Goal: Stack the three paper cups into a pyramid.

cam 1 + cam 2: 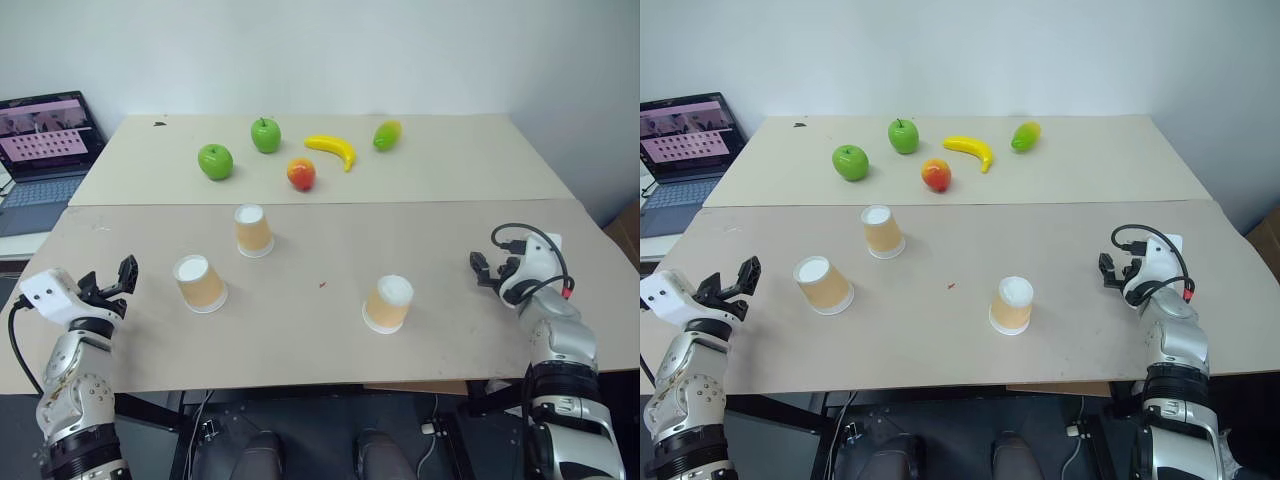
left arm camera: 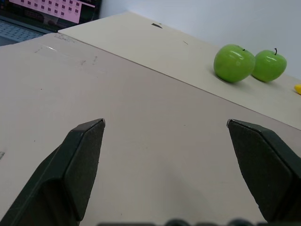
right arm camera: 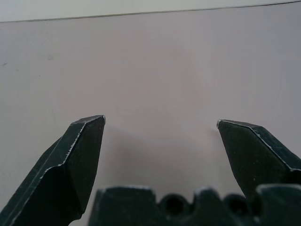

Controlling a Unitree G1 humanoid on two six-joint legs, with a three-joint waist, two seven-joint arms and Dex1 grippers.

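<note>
Both end effectors, left and right, I see spread wide, empty | table bare between | cups upside down, apart: one nearest right end effector, one well left of it, one beyond | I'd pair two first, gripping mid-wall gently.

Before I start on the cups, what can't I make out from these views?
- Laptop: head views, cut off by the picture's left edge.
- Small dark mark at the table's far left corner: too small to identify.
- Yellow fruit: left wrist view, cut by the edge.
- Three upside-down tan paper cups: insides hidden.
</note>
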